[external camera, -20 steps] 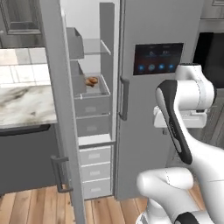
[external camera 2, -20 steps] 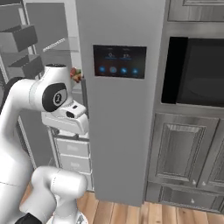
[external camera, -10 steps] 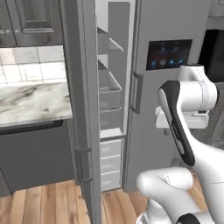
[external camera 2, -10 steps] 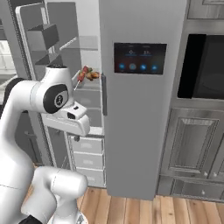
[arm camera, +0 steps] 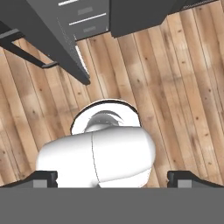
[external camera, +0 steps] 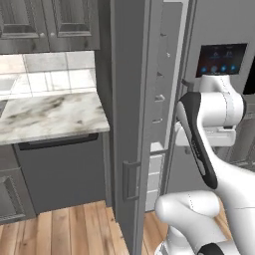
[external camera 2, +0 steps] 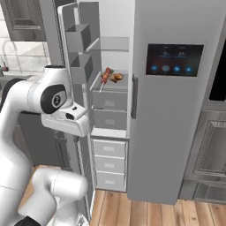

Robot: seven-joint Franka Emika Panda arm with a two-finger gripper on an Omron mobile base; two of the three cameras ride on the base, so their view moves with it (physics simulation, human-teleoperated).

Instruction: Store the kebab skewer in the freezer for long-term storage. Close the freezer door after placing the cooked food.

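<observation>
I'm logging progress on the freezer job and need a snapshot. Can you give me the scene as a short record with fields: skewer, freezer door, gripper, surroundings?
skewer: kebab skewer lies on a freezer shelf, beside a brown food item
freezer door: freezer door stands open, handle facing the room; not yet closed
gripper: gripper open, holding nothing, pointing down at the wooden floor
fridge door: touchscreen door shut
surroundings: marble counter left of the open door
</observation>
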